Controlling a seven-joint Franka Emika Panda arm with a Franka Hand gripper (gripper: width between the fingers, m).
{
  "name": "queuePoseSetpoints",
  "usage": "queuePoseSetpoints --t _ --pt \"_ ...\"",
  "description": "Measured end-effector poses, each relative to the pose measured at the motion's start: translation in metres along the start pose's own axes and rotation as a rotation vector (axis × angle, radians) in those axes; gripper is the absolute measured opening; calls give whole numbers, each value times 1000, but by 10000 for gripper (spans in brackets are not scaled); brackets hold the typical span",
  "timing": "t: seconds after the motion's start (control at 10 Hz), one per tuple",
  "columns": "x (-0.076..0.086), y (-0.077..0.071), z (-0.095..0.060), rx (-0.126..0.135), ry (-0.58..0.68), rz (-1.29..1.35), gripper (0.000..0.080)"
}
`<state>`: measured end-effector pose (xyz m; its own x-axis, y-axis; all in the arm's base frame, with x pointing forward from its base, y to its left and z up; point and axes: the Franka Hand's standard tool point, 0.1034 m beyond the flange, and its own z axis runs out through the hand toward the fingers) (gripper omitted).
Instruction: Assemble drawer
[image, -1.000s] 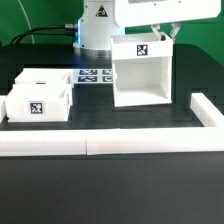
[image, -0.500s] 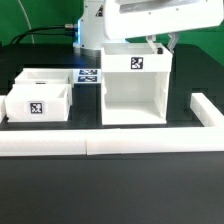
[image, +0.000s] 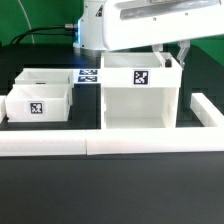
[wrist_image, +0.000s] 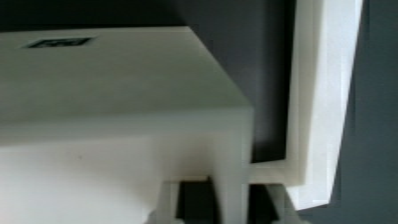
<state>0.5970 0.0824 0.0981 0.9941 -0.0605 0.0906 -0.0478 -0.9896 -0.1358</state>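
The drawer's tall open-fronted box housing (image: 140, 95) stands on the black table with its open front facing the camera and a square marker on its top edge. Its front is close to the white border wall (image: 110, 143). My gripper (image: 172, 55) comes down from above and is shut on the housing's top right wall. In the wrist view the gripper (wrist_image: 233, 188) has the thin white wall between its dark fingers, and the housing (wrist_image: 107, 100) fills most of the picture. Two small open-top trays (image: 45, 78) (image: 38, 103) sit at the exterior view's left.
The border wall runs along the table's front and turns back at the exterior view's right (image: 206, 110); it also shows in the wrist view (wrist_image: 329, 80). The marker board (image: 88, 76) lies flat behind the housing. The robot's base (image: 95, 30) stands at the back.
The housing, held in my gripper, has moved forward toward the front border wall and looks larger. The two trays have not moved.
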Motion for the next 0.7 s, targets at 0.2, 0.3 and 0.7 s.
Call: queuePoseSetpoints --t 0.2,0.3,0.7 --pt "0 1 -2 -1 3 2 44" --pt "0 1 -2 0 3 19 44" --pt "1 -3 -3 3 8 232 44"
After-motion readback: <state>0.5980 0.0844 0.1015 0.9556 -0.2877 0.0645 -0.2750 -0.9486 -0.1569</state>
